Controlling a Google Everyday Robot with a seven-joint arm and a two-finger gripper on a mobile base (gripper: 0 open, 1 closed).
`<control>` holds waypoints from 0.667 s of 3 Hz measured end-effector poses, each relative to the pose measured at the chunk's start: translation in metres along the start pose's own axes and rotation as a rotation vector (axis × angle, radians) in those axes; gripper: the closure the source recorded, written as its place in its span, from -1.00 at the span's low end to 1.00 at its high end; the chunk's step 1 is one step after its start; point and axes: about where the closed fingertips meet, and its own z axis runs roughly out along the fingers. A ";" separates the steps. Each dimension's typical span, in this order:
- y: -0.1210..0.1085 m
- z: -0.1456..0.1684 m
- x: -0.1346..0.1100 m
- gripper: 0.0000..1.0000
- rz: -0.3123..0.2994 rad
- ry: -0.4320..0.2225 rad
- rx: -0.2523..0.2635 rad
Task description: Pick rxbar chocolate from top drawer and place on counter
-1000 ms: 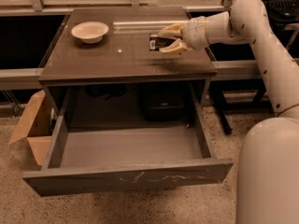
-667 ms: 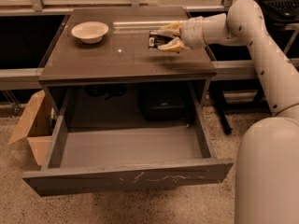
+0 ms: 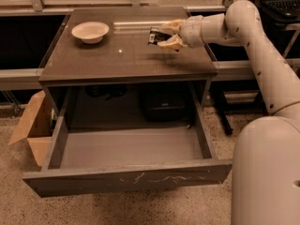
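Note:
My gripper [image 3: 165, 34] is above the right back part of the counter [image 3: 117, 60], opening around the rxbar chocolate [image 3: 155, 35], a small black bar with white markings that sticks out to the left between the cream fingers [image 3: 171, 43]. The bar is being let go a little above the glossy brown tabletop. The top drawer [image 3: 126, 177] stands pulled fully open below the counter, with a scratched front panel and black things visible inside at the back.
A white bowl [image 3: 90, 32] sits at the counter's back left. A tan cardboard box [image 3: 30, 130] lies on the floor left of the drawer. A large black bag [image 3: 164, 102] sits inside the drawer at its back right. My robot's body [image 3: 267, 172] fills the right foreground.
My gripper with the bar has moved slightly toward the back of the counter. The drawer and bowl have not moved.

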 end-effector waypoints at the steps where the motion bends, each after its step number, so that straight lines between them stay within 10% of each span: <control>1: -0.006 0.001 0.003 -0.46 0.019 -0.005 0.024; 2: -0.014 -0.008 0.003 -0.92 0.018 -0.007 0.064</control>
